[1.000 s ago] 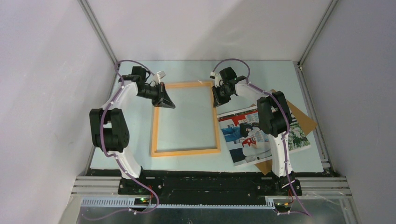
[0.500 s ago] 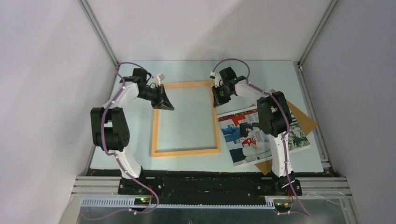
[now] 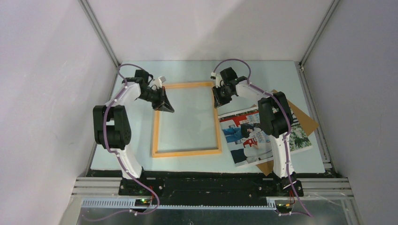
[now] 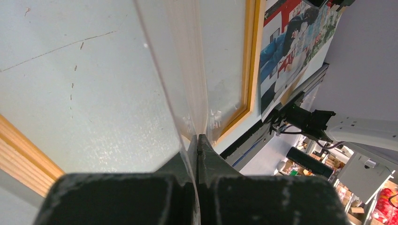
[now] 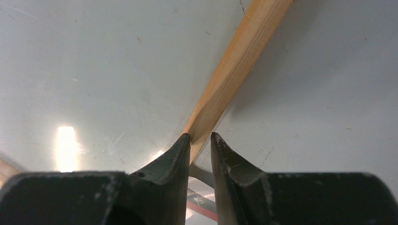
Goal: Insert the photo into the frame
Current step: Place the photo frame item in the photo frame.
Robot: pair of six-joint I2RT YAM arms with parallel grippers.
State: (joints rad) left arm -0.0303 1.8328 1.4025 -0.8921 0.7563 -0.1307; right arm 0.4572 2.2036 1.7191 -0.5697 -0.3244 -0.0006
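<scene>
Two black tools work at the far corners of the thin light-orange rectangular wooden frame [image 3: 187,152], which lies flat on the pale blue surface [image 3: 281,75]; the left tool [image 4: 197,140] has its fingers pressed together on the edge of a thin clear rectangular pane [image 4: 185,70], at the frame's far left corner; the right tool [image 5: 201,137] stands astride the frame's rail at the far right corner, fingers a narrow gap apart with the wood between them, and whether they press it I cannot tell; the glossy white-bordered colour photo [image 3: 244,140] lies outside the frame, just right of it, partly on a plain brown backing board [image 3: 305,119]. Since a second ago the left arm has shifted slightly; frame and photo have not moved.
</scene>
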